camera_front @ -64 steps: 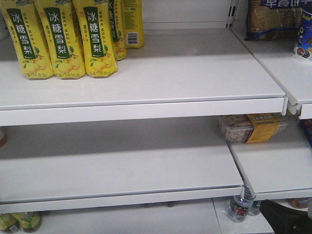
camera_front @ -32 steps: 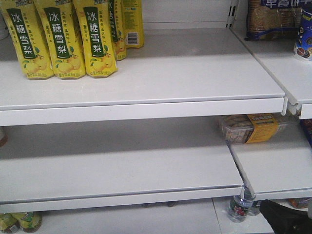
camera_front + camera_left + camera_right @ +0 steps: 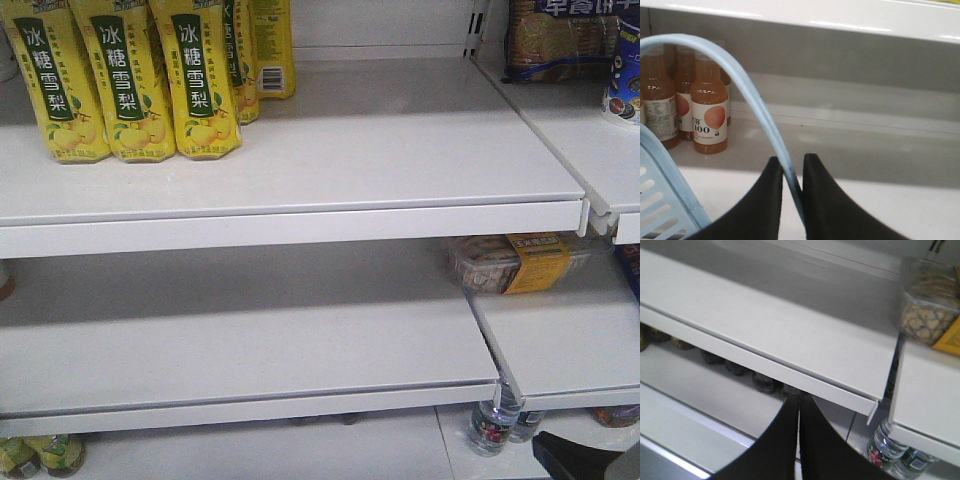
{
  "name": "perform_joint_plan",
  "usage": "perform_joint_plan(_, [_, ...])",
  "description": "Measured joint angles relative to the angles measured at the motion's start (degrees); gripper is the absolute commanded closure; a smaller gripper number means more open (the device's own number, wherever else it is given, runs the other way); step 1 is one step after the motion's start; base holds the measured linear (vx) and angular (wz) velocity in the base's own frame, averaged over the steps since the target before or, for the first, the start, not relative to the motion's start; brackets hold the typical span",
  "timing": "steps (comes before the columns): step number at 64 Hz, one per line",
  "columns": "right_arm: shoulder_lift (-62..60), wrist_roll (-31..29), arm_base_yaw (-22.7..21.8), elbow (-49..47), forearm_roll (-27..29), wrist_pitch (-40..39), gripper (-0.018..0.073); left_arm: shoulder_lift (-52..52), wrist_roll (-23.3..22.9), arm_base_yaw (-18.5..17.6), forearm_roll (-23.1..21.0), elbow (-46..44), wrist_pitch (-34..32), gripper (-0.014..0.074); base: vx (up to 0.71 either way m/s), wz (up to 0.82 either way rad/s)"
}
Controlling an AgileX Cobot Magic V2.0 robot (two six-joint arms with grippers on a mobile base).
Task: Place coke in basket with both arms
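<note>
The light-blue basket shows in the left wrist view: its slotted wall (image 3: 660,192) at the lower left, its hoop handle (image 3: 740,85) arching up and down between my fingers. My left gripper (image 3: 791,165) is shut on that handle. My right gripper (image 3: 799,400) is shut with nothing between its fingers, pointing at the front lip of a white shelf (image 3: 790,375). A black part of an arm (image 3: 585,460) pokes into the bottom right corner of the front view. The coke is out of view in every frame.
Yellow pear-drink bottles (image 3: 125,80) stand on the top shelf at left. Orange peach-juice bottles (image 3: 709,107) stand behind the basket handle. A clear snack box (image 3: 510,262) lies on the middle shelf at right. Water bottles (image 3: 882,445) stand under the shelf.
The black arm part in the front view's bottom right corner has sunk lower and shows less. The shelves and goods have not moved.
</note>
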Motion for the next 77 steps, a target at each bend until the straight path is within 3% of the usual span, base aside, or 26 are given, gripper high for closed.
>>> perform_joint_plan(3, [-1.78, 9.32, 0.0, 1.38, -3.89, -2.82, 0.0564, 0.0, 0.0, 0.0, 0.0, 0.0, 0.0, 0.0603, 0.0, 0.0])
perform_joint_plan(10, [-6.57, 24.16, 0.0, 3.25, -14.37, -9.03, 0.0564, 0.0, 0.0, 0.0, 0.0, 0.0, 0.0, 0.0603, 0.0, 0.0])
perform_joint_plan(17, [-11.31, 31.12, -1.75, 3.36, -23.92, -11.06, 0.0564, 0.0, 0.0, 0.0, 0.0, 0.0, 0.0, 0.0603, 0.0, 0.0])
perform_joint_plan(32, [-19.89, 39.43, -18.59, 3.36, -33.02, -6.85, 0.0564, 0.0, 0.0, 0.0, 0.0, 0.0, 0.0, 0.0603, 0.0, 0.0])
perform_joint_plan(39, [-25.3, 42.09, -22.67, 3.36, -39.28, -3.12, 0.0564, 0.0, 0.0, 0.0, 0.0, 0.0, 0.0, 0.0603, 0.0, 0.0])
perform_joint_plan(54, [-30.48, 49.12, -26.96, 3.36, -44.82, 5.91, 0.0564, 0.0, 0.0, 0.0, 0.0, 0.0, -0.01, 0.0603, 0.0, 0.0])
perform_joint_plan(77, [-30.48, 50.35, -27.13, 3.36, -44.08, 4.37, 0.0564, 0.0, 0.0, 0.0, 0.0, 0.0, -0.01, 0.0603, 0.0, 0.0])
